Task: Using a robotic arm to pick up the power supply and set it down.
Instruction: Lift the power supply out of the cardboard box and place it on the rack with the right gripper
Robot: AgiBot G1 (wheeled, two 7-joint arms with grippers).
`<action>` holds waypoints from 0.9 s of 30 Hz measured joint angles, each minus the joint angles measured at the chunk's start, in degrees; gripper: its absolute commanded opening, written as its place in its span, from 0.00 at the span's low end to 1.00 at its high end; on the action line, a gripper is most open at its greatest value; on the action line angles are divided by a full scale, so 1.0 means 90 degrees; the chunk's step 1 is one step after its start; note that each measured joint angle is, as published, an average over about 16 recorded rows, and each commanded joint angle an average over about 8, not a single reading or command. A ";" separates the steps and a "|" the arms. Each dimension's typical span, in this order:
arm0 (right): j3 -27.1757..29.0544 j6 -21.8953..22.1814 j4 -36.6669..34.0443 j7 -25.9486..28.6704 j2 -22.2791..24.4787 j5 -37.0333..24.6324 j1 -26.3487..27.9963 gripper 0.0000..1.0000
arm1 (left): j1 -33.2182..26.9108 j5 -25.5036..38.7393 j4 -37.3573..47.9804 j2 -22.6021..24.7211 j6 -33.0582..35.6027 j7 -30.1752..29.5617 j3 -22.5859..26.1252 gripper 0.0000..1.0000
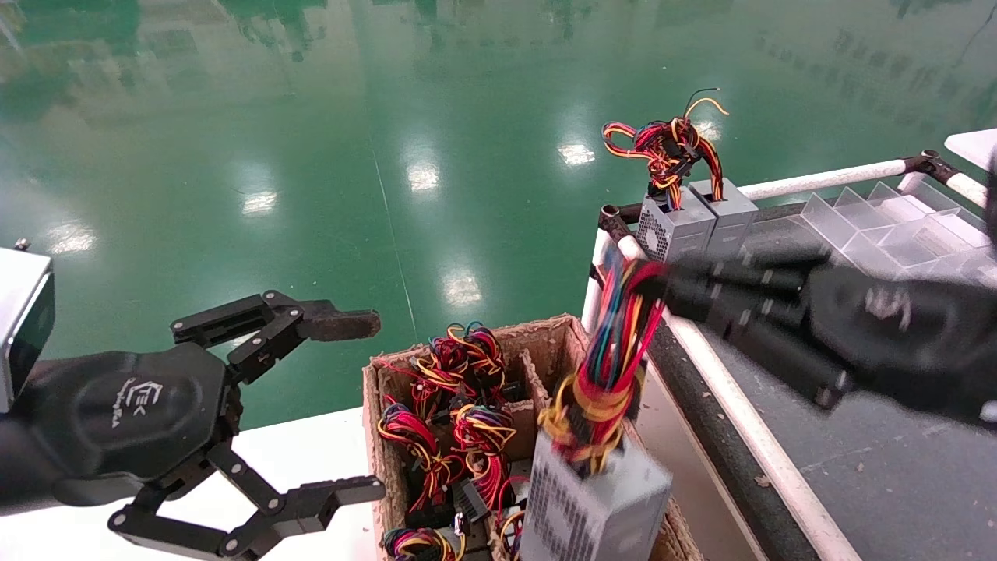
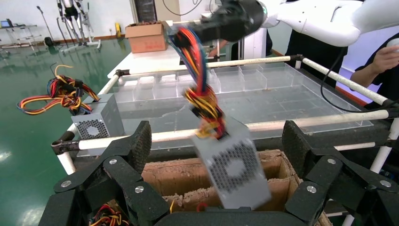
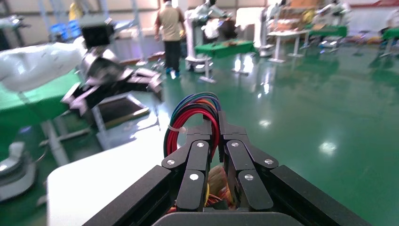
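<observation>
The power supply (image 1: 596, 506), a grey box with a perforated vent side, hangs tilted above the cardboard box (image 1: 557, 331) by its red, yellow and blue wire bundle (image 1: 615, 351). My right gripper (image 1: 654, 288) is shut on the top of that bundle, with the wires pinched between its fingers in the right wrist view (image 3: 214, 129). In the left wrist view the power supply (image 2: 235, 172) dangles in front of the box wall. My left gripper (image 1: 370, 407) stays wide open at the left over the white table, holding nothing.
The cardboard box holds several more grey units with coloured wire bundles (image 1: 459, 366). Two grey boxes with a loose wire tangle (image 1: 693, 222) stand at the corner of the railed bench. A clear divider tray (image 1: 880, 226) lies to the right of them. A white rail (image 1: 748, 436) runs beside the box.
</observation>
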 measured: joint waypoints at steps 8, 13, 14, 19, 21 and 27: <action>-0.0017 0.0217 -0.0966 -0.0061 -0.0200 -0.0213 0.0728 0.00 | 0.0000 0.0000 0.0000 0.0000 0.0000 0.0000 0.0001 1.00; -0.0051 0.0529 -0.1670 -0.0363 -0.0346 -0.0524 0.1197 0.00 | 0.0000 -0.0001 0.0000 0.0000 0.0000 0.0000 0.0001 1.00; -0.0057 0.0601 -0.1814 -0.0441 -0.0375 -0.0591 0.1285 0.00 | 0.0000 -0.0001 0.0000 0.0000 0.0000 0.0000 0.0001 1.00; -0.0092 0.0972 -0.2560 -0.0887 -0.0508 -0.0936 0.1709 0.00 | 0.0000 -0.0001 0.0000 -0.0001 -0.0001 0.0001 0.0001 1.00; -0.0107 0.1115 -0.2867 -0.1082 -0.0555 -0.1068 0.1866 0.00 | 0.0000 -0.0001 0.0000 -0.0001 -0.0001 0.0001 0.0001 1.00; -0.0154 0.1475 -0.3782 -0.1635 -0.0678 -0.1385 0.2287 0.00 | 0.0000 -0.0001 0.0000 -0.0001 -0.0001 0.0001 0.0002 1.00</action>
